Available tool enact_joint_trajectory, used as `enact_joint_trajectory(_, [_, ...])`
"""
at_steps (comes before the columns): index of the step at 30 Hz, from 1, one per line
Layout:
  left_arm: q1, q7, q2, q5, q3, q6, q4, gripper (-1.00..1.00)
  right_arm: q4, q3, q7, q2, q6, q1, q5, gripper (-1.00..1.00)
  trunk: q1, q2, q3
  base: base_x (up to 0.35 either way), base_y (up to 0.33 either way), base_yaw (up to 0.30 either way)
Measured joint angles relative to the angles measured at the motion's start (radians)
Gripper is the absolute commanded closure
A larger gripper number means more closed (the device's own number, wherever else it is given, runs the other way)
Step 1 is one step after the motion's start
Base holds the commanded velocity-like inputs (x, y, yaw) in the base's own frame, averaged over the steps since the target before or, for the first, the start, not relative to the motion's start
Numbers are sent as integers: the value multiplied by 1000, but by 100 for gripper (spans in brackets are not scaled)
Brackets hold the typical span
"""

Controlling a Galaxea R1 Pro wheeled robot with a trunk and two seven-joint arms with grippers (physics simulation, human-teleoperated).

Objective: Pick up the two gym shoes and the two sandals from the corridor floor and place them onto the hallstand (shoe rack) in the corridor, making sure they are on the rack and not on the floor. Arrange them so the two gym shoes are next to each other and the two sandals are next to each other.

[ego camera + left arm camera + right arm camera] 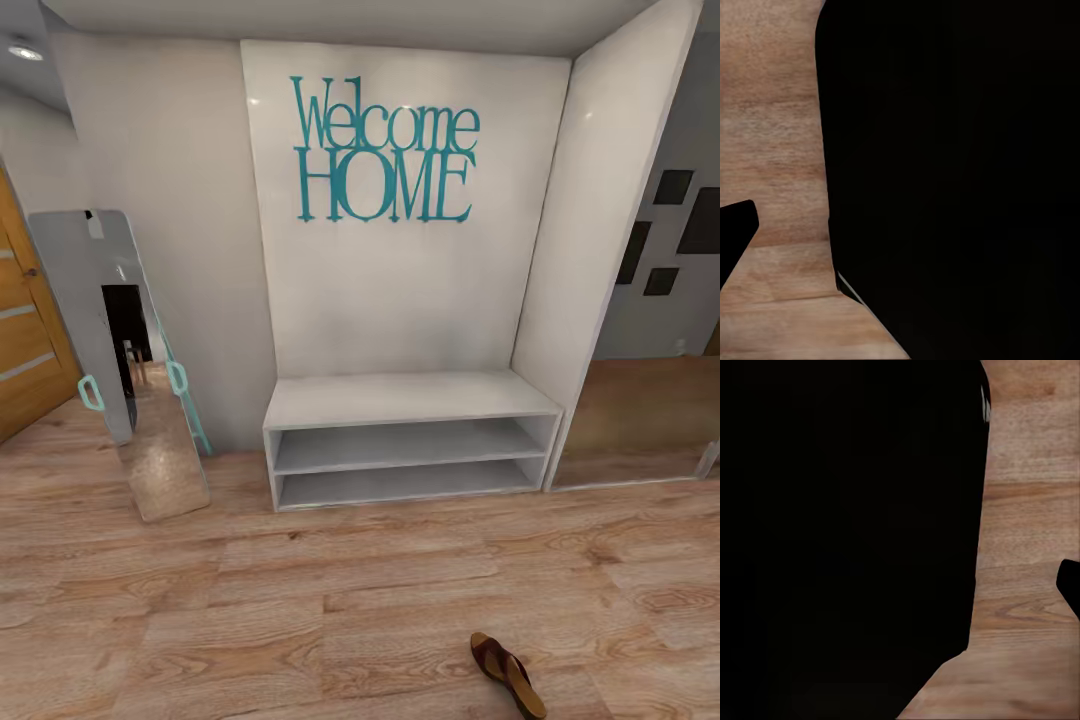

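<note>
One dark-brown sandal (508,672) with a tan footbed lies on the wood-plank corridor floor (300,600), near the bottom right of the head view, some way in front of the white rack. The gym shoes are out of view. In the left wrist view a large black shape covers most of the picture beside bare floor (772,150), and a small black tip (735,232) pokes in at the edge. The right wrist view is much the same, with floor (1027,510) and a black tip (1071,585). Neither view lets me tell whether the jaws are open or shut.
A white two-shelf rack (410,400) stands against the wall under teal "Welcome HOME" lettering (385,150). A standing mirror (140,400) leans to its left, near a wooden door (20,330). A tall white panel (590,230) flanks the rack's right end.
</note>
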Motion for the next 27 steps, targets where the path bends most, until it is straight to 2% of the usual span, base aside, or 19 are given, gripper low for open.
enact_joint_trajectory(4, [3,-4,3,-3,-2,1,2,-100,-12,-1,-4,22,-1,-14,1,-100,0,0,0,0,0,0])
enact_joint_trajectory(13, [0,-4,1,-3,-3,0,-2,-100,-36,2,-4,34,-3,-33,3,-100,0,0,0,0,0,0])
enact_joint_trajectory(21, [-1,-4,1,-3,-4,-4,-5,-100,-77,2,-4,38,-18,-46,4,-100,0,0,0,0,0,0])
enact_joint_trajectory(27, [-2,-3,5,-4,-5,-34,-14,-100,-95,1,-5,34,-33,-48,4,-100,0,0,0,0,0,0])
